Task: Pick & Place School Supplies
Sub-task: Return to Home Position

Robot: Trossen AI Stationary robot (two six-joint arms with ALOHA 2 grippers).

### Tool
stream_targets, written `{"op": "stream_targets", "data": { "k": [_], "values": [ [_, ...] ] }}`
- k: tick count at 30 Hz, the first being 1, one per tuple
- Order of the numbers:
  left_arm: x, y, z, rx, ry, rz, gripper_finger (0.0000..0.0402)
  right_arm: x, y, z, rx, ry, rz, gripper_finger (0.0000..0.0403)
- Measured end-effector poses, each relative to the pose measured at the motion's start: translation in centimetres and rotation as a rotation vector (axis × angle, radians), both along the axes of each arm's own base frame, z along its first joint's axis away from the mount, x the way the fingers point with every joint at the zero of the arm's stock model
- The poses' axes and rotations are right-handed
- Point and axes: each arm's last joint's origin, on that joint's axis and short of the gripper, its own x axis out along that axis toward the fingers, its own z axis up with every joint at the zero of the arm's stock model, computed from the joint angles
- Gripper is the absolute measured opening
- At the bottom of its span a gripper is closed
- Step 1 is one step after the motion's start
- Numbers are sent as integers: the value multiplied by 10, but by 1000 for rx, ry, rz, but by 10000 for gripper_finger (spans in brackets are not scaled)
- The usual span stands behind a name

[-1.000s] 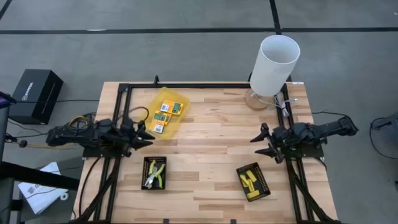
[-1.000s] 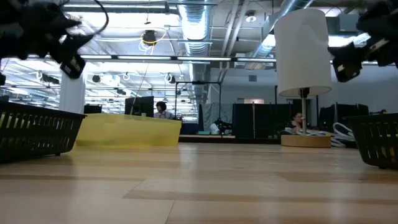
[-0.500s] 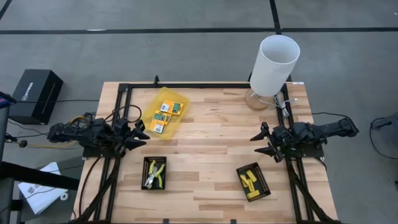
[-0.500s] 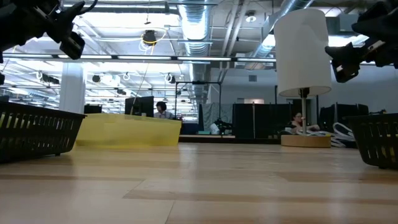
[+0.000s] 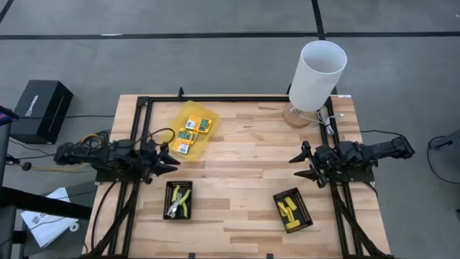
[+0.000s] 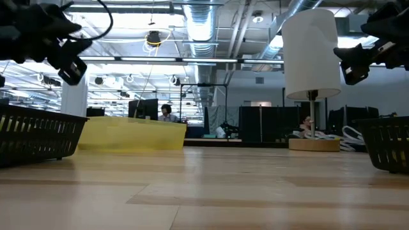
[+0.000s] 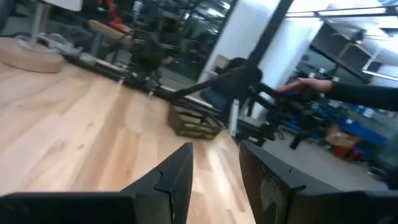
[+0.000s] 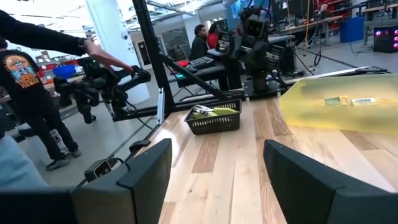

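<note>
Three small yellow-green packets (image 5: 191,129) lie in a translucent yellow container (image 5: 204,114) at the table's far left; they also show in the right wrist view (image 8: 348,101). A plier-like tool (image 5: 178,200) lies in the left black tray (image 5: 167,200). Yellow stubby pieces (image 5: 289,208) lie in the right black tray (image 5: 305,213). My left gripper (image 5: 167,158) hovers open and empty above the table's left side, between the container and the left tray. My right gripper (image 5: 298,164) hovers open and empty on the right side, above the table.
A white lamp (image 5: 316,75) stands on a wooden base at the far right corner. Black frame rails run along the table's left, right and far edges. Bare wood lies between the two grippers. Beyond the table a person's hand (image 8: 102,59) holds another arm rig.
My left gripper drew back toward the table's left edge and rose, then came back toward the right and down to about where it was. It stays open and empty.
</note>
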Motion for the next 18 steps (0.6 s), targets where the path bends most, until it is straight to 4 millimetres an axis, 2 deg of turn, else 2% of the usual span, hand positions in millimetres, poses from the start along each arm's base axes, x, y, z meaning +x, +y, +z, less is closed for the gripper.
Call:
{"op": "stream_targets", "data": {
  "k": [5,18],
  "values": [
    [3,1,-4,4,50,58,127,0,0,0,0,0,0,244],
    [0,2,0,-2,-7,54,127,1,-3,0,0,0,-26,244]
  ]
}}
